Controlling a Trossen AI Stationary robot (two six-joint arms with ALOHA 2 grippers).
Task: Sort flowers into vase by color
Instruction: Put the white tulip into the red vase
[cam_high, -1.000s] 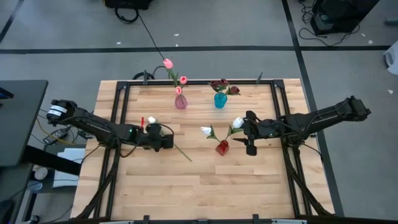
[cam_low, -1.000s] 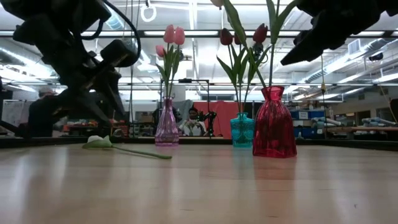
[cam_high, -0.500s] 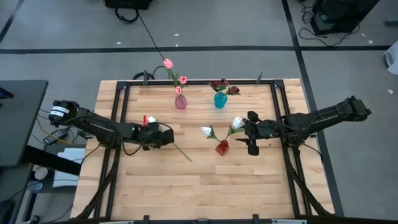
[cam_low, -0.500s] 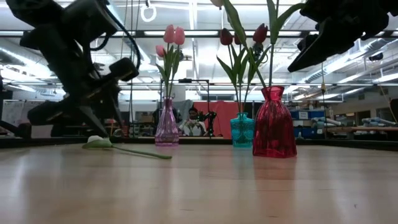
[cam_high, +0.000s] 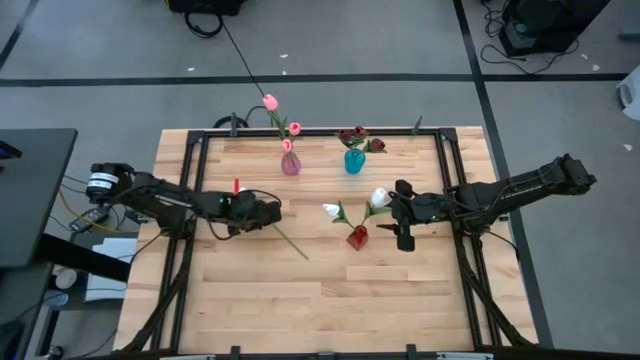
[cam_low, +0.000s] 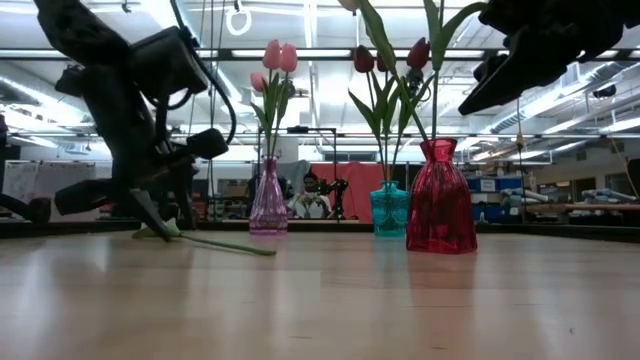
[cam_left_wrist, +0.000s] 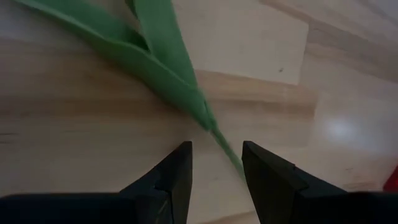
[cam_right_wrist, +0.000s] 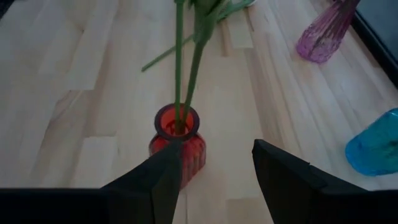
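Note:
A tulip lies flat on the table, its green stem (cam_high: 292, 243) running toward the near edge; its leaves (cam_left_wrist: 168, 68) and stem (cam_left_wrist: 225, 146) fill the left wrist view, and its bud is hidden under the arm. My left gripper (cam_high: 268, 213) is open and points down with a finger on either side of the stem (cam_left_wrist: 216, 171). It hangs just above the leaf (cam_low: 165, 230). The red vase (cam_high: 357, 238) holds two white tulips (cam_high: 381, 197). My right gripper (cam_high: 398, 213) is open and hovers to the right of that vase (cam_right_wrist: 177, 140).
A pink vase (cam_high: 290, 163) with pink tulips and a teal vase (cam_high: 354, 160) with dark red tulips stand near the far edge. A dark frame (cam_high: 190, 170) borders the table on the left, right and far sides. Bare wood (cam_high: 330, 300) lies toward the near edge.
My left gripper has moved slightly toward the far edge, tipped its fingers down and dropped close to the stem. The tulip has stayed where it was, and my right arm has kept almost still.

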